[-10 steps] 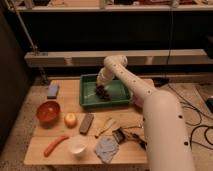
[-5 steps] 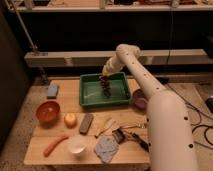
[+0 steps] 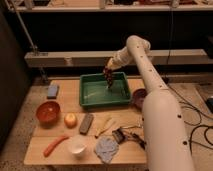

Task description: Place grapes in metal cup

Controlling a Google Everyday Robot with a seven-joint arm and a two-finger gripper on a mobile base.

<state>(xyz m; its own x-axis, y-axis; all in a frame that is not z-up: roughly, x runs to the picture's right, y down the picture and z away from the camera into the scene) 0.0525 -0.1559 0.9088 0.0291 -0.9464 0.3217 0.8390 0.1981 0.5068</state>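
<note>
Camera view. I see the arm [image 3: 150,95] rising along the table's right side and bending left. Its gripper [image 3: 111,65] is held in the air above the back right part of the green tray [image 3: 89,102], closed on the grapes [image 3: 108,76]. The bunch hangs below the fingers, clear of the tray's rim and floor. The tray sits at the back middle of the table [image 3: 37,150], its far rim near the table's back edge. A blue sponge [image 3: 52,90] lies to its left with a bare strip of tabletop between them. A purple bowl [image 3: 138,98] lies to the tray's right, partly hidden by the arm. Along the front, from the left, are a red bowl [image 3: 48,111], a carrot, an apple [image 3: 70,119], a white cup, a dark bar and a cloth [image 3: 106,149]. These lie close together, leaving little free surface. A small dark item [image 3: 119,135] rests beside the arm; I cannot tell whether it is the metal cup.
</note>
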